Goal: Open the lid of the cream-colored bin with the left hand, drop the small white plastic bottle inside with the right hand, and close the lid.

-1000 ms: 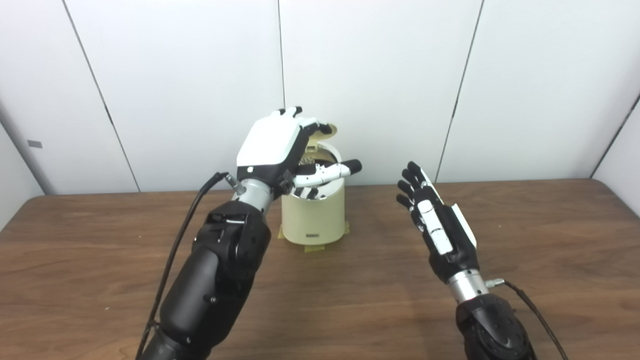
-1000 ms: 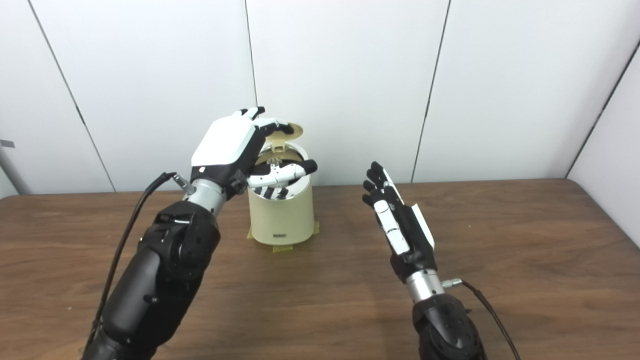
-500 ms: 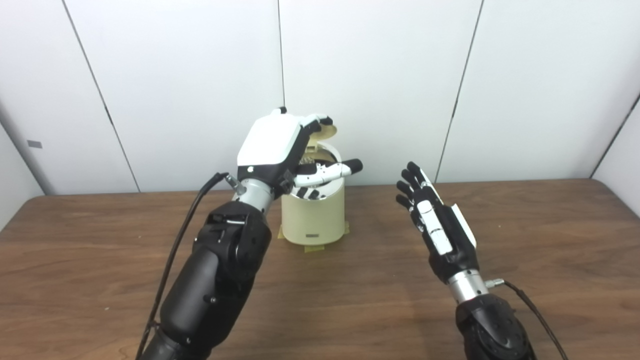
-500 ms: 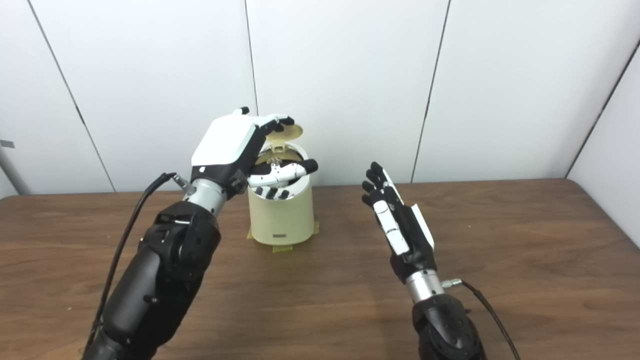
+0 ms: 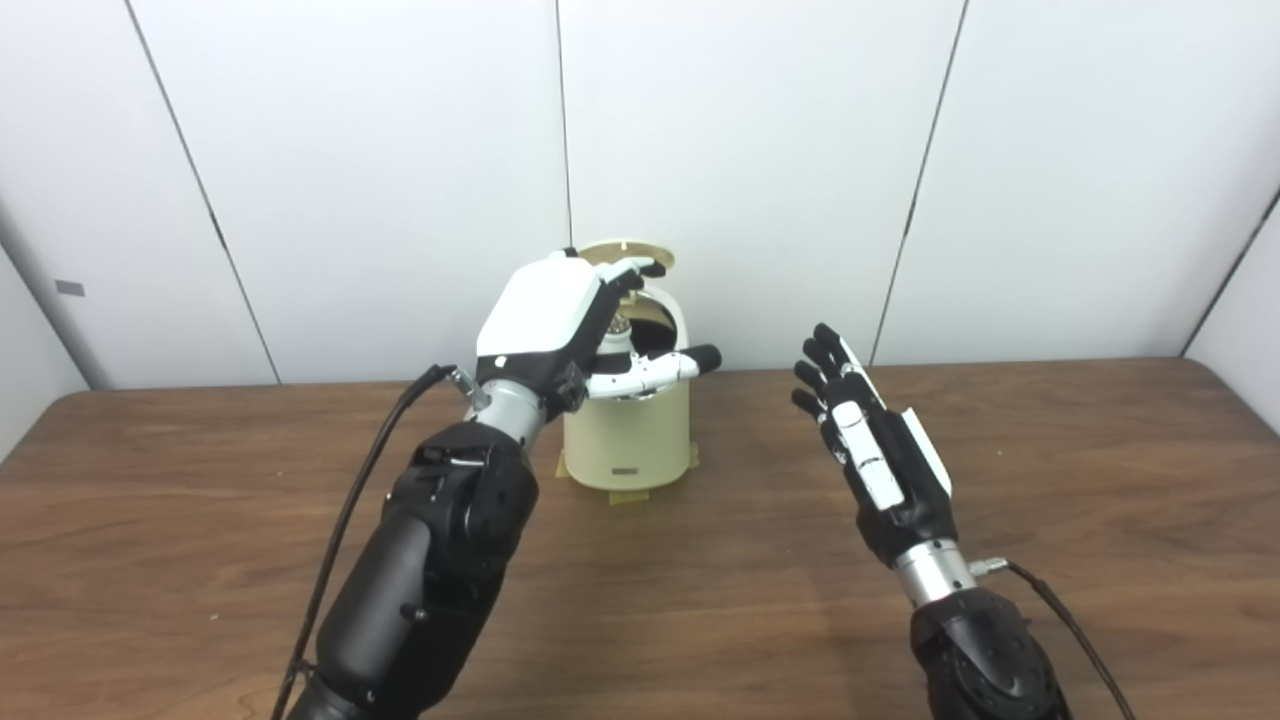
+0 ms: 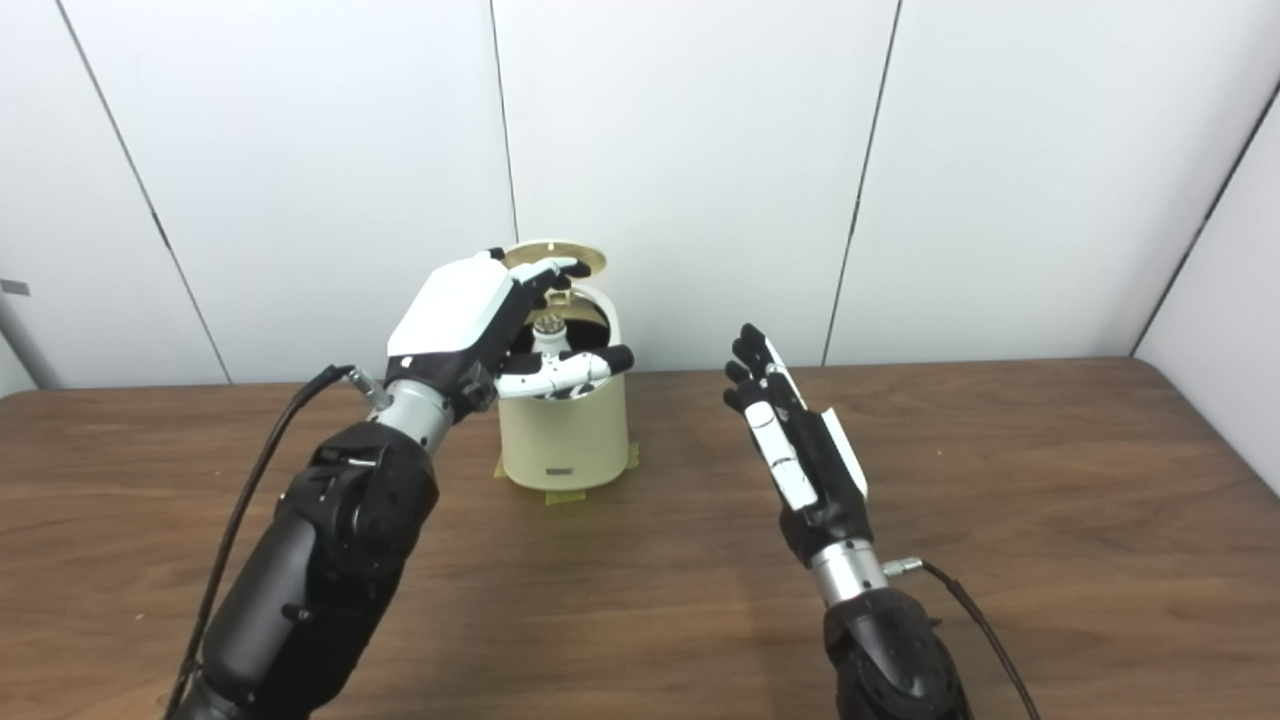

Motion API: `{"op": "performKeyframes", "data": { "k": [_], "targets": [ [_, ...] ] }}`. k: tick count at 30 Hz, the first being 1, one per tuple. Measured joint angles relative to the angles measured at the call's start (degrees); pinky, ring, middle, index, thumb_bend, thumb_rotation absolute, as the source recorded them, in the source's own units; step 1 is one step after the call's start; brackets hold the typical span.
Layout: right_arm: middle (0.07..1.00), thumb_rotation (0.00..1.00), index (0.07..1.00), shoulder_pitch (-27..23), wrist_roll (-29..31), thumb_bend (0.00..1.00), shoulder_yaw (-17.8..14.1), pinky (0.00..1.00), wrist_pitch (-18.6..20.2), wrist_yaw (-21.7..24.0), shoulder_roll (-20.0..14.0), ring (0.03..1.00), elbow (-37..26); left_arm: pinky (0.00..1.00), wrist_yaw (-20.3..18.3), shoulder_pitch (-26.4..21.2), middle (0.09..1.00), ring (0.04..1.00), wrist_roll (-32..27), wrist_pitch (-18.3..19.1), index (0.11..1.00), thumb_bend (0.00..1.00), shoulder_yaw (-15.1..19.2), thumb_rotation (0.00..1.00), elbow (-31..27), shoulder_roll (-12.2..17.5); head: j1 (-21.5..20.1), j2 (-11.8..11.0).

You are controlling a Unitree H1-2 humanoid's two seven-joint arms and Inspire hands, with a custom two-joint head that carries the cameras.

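Note:
The cream-colored bin [image 5: 628, 440] stands at the back middle of the table, with its lid [image 5: 628, 250] raised at the back. A small white bottle [image 6: 548, 328] shows inside the opening, cap up. My left hand [image 5: 548, 318] is over the bin's left rim. Its fingertips [image 5: 640, 268] are curled onto the lid's front edge, and its thumb reaches across the opening. It grips nothing. My right hand [image 5: 872, 452] is open and empty, held upright above the table to the right of the bin.
Yellow tape [image 5: 628, 494] shows under the bin's base. The brown wooden table [image 5: 1080, 480] runs back to white wall panels right behind the bin. Cables hang from both wrists.
My left hand has come down and a little toward me, fingers curling over the lid. The lid has stayed raised. The bottle's cap now shows in the bin. The right hand has not moved.

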Motion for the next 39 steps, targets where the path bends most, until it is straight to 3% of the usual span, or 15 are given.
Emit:
{"op": "performKeyframes", "data": {
  "k": [2, 5, 7, 10, 12, 15, 21, 28, 33, 39],
  "targets": [
    [0.974, 0.82, 0.976, 0.0, 0.02, 0.25, -0.01, 0.92, 0.0, 0.0, 0.0, 0.952, 0.0, 0.95, 2.04, 0.19, 0.749, 0.712, -0.3, -0.98, 0.773, 0.8, 0.3, 0.8, 0.16, -0.27, 0.09, 0.0],
    [0.975, 0.82, 0.976, 0.0, 0.02, 0.25, -0.01, 0.93, -0.01, 0.0, 0.01, 0.953, 0.05, 0.72, 9.21, 0.69, 0.713, 0.7, -0.3, -3.96, 0.716, 0.8, 1.33, 0.69, 1.12, -1.25, 0.0, 0.0],
    [0.977, 0.81, 0.978, -0.01, 0.03, 0.25, -0.01, 0.93, -0.01, 0.02, 0.01, 0.955, 0.27, 0.65, 14.14, 1.11, 0.707, 0.696, -0.27, -6.34, 0.703, 0.79, 1.62, 0.65, 1.96, -1.73, 0.0, 0.0],
    [0.973, 0.81, 0.974, -0.01, 0.01, 0.25, -0.01, 0.93, -0.02, 0.01, 0.03, 0.952, 0.42, 0.63, 19.18, 1.37, 0.754, 0.74, -0.1, -8.73, 0.724, 0.78, 1.71, 0.63, 3.59, -2.26, 0.09, -0.09],
    [0.971, 0.81, 0.973, -0.02, -0.04, 0.25, -0.01, 0.93, -0.03, 0.0, 0.03, 0.949, 0.44, 0.68, 20.63, 1.35, 0.801, 0.797, 0.03, -9.56, 0.751, 0.78, 1.72, 0.62, 4.11, -2.23, 0.09, -0.09],
    [0.971, 0.81, 0.973, -0.04, -0.21, 0.26, -0.01, 0.93, -0.16, -0.01, 0.08, 0.95, 0.67, 0.79, 20.61, 1.32, 0.861, 0.888, 0.05, -9.91, 0.81, 0.77, 1.72, 0.63, 4.16, -2.13, 0.09, -0.18],
    [0.973, 0.82, 0.977, -0.05, -0.32, 0.25, 0.0, 0.93, -0.25, 0.0, 0.31, 0.953, 1.21, 0.86, 19.58, 1.23, 0.893, 0.931, 0.16, -9.5, 0.859, 0.78, 1.77, 0.67, 4.2, -1.96, -0.09, -0.18],
    [0.968, 0.8, 0.972, -0.2, -0.27, 0.26, -0.03, 0.93, -0.38, 0.0, 0.4, 0.949, 1.69, 0.99, 15.22, -0.31, 0.943, 0.99, 1.95, -6.66, 0.91, 0.78, 1.06, 0.74, 5.53, -1.34, 0.0, -0.26],
    [0.969, 0.81, 0.973, -0.29, -0.24, 0.26, -0.02, 0.92, -0.41, -0.01, 0.45, 0.948, 1.96, 1.0, 11.25, -2.55, 0.95, 0.996, 2.62, -3.37, 0.908, 0.8, 0.59, 0.76, 8.37, -1.21, -0.18, -0.35],
    [0.975, 0.82, 0.979, -0.28, -0.38, 0.25, -0.02, 0.93, -0.38, -0.05, 0.56, 0.954, 1.73, 1.0, 9.32, -4.34, 0.936, 0.989, 2.8, -2.2, 0.905, 0.84, -0.46, 0.78, 12.62, -0.68, -0.26, -0.18]
  ]
}}
